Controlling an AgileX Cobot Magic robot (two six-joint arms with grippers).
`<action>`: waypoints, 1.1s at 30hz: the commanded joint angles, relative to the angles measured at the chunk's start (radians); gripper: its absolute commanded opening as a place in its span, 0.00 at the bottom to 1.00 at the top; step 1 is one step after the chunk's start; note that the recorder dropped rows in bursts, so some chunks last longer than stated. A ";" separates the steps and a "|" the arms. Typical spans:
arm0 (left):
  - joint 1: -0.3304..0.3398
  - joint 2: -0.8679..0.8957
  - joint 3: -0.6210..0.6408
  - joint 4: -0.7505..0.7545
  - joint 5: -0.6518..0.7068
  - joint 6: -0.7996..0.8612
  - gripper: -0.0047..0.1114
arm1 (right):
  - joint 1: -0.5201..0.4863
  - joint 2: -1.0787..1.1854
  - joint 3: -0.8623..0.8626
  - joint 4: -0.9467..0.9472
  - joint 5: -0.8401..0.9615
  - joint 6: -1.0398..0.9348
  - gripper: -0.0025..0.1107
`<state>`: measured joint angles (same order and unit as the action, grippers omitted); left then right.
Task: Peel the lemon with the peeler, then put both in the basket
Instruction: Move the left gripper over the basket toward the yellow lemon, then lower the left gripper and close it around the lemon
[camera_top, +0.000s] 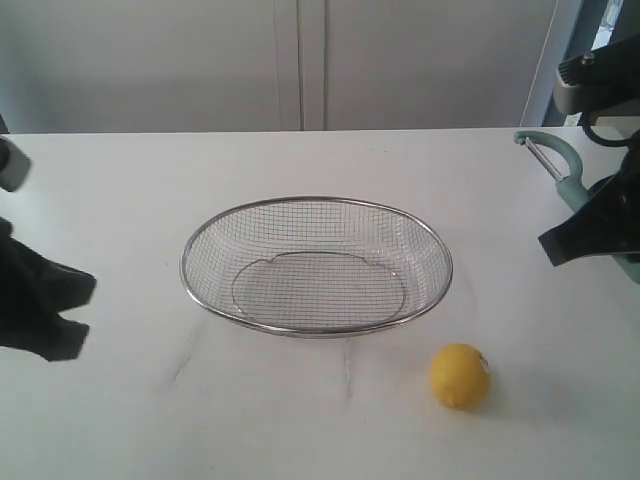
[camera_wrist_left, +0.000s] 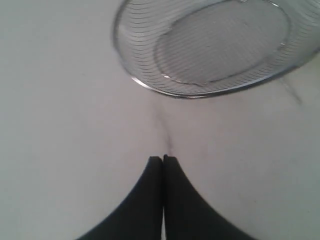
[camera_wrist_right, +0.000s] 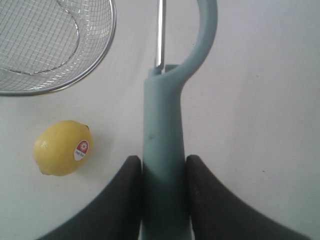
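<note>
Since your R hand clamps the peeler, the lemon lies nearer it than your L hand, pressed together, empty.

Lemon stands free; basket nearby.

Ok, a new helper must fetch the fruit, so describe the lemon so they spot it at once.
Find the wire mesh basket in the middle of the white table. Just outside its near rim, toward the right in the exterior view, lies the lemon. It is the only round yellow thing, with a red-and-white sticker.
</note>
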<state>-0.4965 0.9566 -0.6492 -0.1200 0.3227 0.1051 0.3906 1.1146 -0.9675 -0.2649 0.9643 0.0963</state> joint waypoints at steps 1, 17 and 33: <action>-0.144 0.094 -0.038 -0.036 -0.015 0.024 0.04 | -0.003 -0.008 0.005 -0.001 -0.010 0.006 0.02; -0.420 0.489 -0.360 -0.054 0.003 0.026 0.04 | -0.003 -0.008 0.005 -0.001 -0.010 0.006 0.02; -0.654 0.870 -0.808 -0.037 0.181 0.024 0.04 | -0.003 -0.008 0.005 -0.001 -0.010 0.006 0.02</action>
<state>-1.1225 1.7784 -1.3796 -0.1611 0.4303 0.1255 0.3906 1.1146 -0.9675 -0.2631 0.9643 0.0963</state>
